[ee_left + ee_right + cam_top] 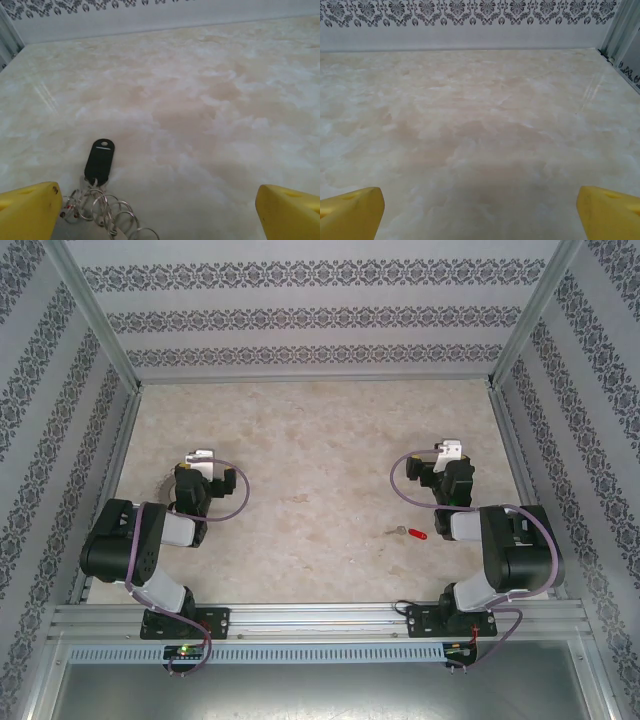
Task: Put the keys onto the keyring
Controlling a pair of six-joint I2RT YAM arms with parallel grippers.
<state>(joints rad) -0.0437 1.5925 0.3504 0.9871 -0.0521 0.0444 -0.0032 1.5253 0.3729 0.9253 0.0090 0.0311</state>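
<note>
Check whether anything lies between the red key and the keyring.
Nothing visible does. The key lies by the right arm, the keyring by the left gripper; bare table lies between them.

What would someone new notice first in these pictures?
Probably the red-headed key, lying alone on the pale marbled table just left of the right arm. Next, the coiled wire keyring with its black tag, on the table close beside the open left gripper.
</note>
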